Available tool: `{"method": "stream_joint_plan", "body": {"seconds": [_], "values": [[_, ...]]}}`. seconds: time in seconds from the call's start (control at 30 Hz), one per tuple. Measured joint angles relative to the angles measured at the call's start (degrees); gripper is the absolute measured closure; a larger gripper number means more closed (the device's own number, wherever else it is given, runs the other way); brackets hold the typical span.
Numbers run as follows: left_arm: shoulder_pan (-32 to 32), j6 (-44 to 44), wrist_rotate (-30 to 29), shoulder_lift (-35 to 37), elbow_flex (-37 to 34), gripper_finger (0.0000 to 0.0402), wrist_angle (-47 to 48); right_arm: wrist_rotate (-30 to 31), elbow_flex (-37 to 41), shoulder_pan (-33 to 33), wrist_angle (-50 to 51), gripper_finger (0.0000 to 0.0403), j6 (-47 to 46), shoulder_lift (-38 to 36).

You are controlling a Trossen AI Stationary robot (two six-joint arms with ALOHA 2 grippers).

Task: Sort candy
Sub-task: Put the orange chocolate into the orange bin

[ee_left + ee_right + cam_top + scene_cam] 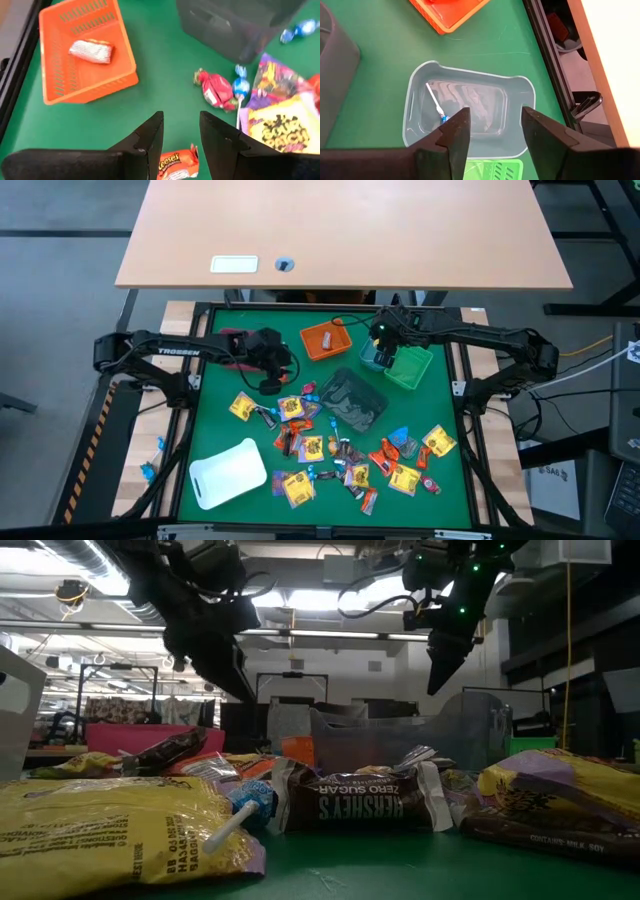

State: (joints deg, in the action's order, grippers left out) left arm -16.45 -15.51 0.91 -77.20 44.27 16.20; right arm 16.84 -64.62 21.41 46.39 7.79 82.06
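Overhead, the right gripper hangs with its dark fingers spread and nothing between them, directly above a pale blue translucent plastic bin; a blue-wrapped lollipop on a white stick lies inside that bin, just under the claw. The left gripper is also parted and holding nothing, poised over an orange Reese's packet on the green mat. Beyond its fingertips sits an orange slotted plastic basket holding one silvery crinkled wrapper. Off to one side lie a red foil sweet and yellow and purple packets.
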Motion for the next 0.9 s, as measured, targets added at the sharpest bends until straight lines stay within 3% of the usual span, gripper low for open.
{"method": "stream_joint_plan", "body": {"seconds": [0.2,0.43,0.9], "values": [[0.13,-5.86,-0.34,-2.21,0.00,0.0285,1.18,0.00,0.00,0.00,0.02,0.0225,0.00,0.00],[1.61,-23.26,-1.12,-3.95,0.00,0.0285,3.10,-0.02,0.00,0.00,0.09,0.0225,0.00,0.00],[2.01,-25.58,-2.98,-10.96,-0.02,0.0285,3.96,0.00,0.00,0.00,0.09,0.0225,0.00,0.00]]}}
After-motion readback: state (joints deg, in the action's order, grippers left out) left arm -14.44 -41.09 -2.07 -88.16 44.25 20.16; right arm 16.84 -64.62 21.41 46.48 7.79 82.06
